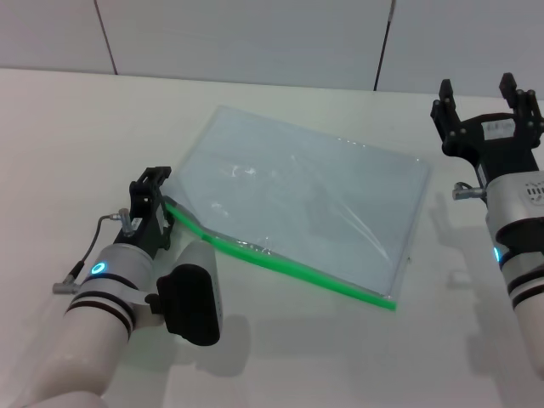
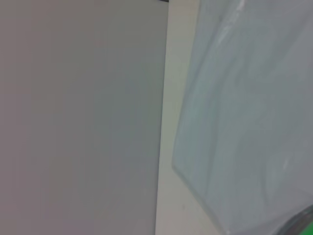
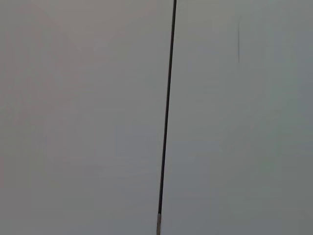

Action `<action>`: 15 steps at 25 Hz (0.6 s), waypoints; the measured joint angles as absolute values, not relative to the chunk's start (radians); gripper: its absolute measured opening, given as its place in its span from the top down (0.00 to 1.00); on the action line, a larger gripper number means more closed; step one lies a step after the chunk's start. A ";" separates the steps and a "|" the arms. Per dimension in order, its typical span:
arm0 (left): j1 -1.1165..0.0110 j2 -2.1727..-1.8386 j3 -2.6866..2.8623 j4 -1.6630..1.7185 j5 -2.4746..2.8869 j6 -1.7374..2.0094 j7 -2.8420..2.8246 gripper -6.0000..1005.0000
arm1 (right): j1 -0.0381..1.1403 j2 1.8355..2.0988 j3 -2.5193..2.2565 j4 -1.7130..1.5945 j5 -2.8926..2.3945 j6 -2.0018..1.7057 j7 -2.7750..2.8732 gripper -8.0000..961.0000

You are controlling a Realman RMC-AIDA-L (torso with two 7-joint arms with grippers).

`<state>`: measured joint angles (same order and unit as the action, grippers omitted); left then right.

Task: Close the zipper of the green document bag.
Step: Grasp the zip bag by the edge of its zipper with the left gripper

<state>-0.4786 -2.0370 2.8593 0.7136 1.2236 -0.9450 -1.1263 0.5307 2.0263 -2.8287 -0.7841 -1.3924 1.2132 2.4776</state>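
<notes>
The green document bag (image 1: 297, 195) lies flat and slanted on the white table, pale blue-grey and glossy. Its zipper (image 1: 289, 268) is a bright green strip along the near long edge, slightly raised and curved at its left end. I cannot make out a slider. My left gripper (image 1: 153, 183) sits right at that left end of the strip, touching or almost touching the bag's corner. The left wrist view shows the bag (image 2: 244, 122) close up, with a sliver of the zipper (image 2: 308, 229). My right gripper (image 1: 478, 89) is held open above the table, off the bag's right side.
The white table (image 1: 76, 127) reaches back to a grey panelled wall (image 1: 255, 34). The right wrist view shows only that wall and a dark panel seam (image 3: 166, 122). The black housing (image 1: 191, 306) on my left wrist hangs just in front of the zipper.
</notes>
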 joint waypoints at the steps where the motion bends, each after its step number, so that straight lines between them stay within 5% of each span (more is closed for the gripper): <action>1: -0.479 -2.037 2.859 0.714 1.221 -0.944 -1.122 0.51 | 0.531 2.026 -2.829 -0.784 -1.393 1.213 2.478 0.21; 15: -0.482 -2.037 2.859 0.712 1.183 -0.939 -1.046 0.53 | 0.531 2.026 -2.829 -0.784 -1.394 1.212 2.477 0.21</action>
<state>-0.4817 -2.0371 2.8593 0.7116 1.1828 -0.9387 -1.0456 0.5307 2.0263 -2.8286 -0.7840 -1.3944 1.2116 2.4773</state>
